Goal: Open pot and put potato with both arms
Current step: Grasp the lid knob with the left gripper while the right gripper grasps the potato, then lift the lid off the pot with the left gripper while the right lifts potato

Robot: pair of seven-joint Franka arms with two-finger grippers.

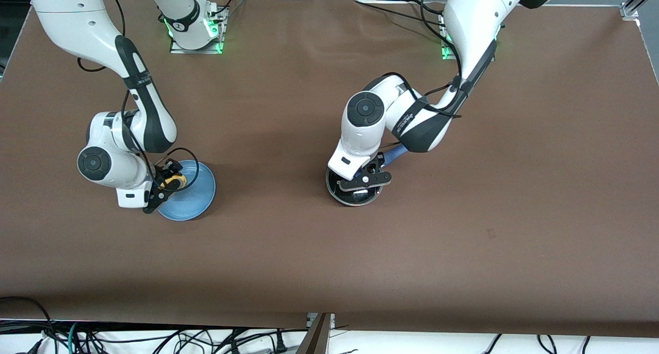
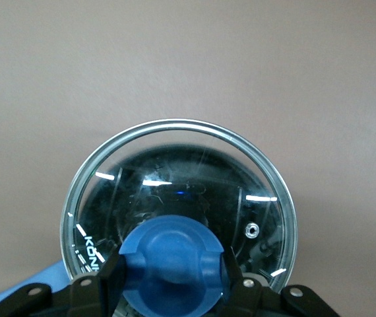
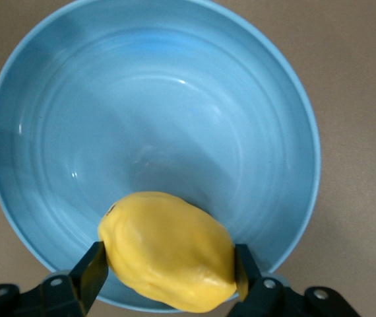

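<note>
Over the blue plate [image 1: 188, 191], the right gripper [image 3: 168, 271] pinches the potato [image 3: 171, 251] along its length — long axis spanning finger to finger. Mid-table, bare cloth around, the left gripper [image 2: 169, 277] clamps the pot [image 1: 355, 188] lid's knob [image 2: 171, 264].

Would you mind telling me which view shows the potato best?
The right wrist view: the potato shows clearly, between the right gripper's fingers over the plate. The front view shows only a yellow speck; the left wrist view, nothing.

A brown cloth [image 1: 288, 251] covers the table; at six o'clock black cables [image 1: 170, 338] tangle along its white edge [image 1: 422, 343].
</note>
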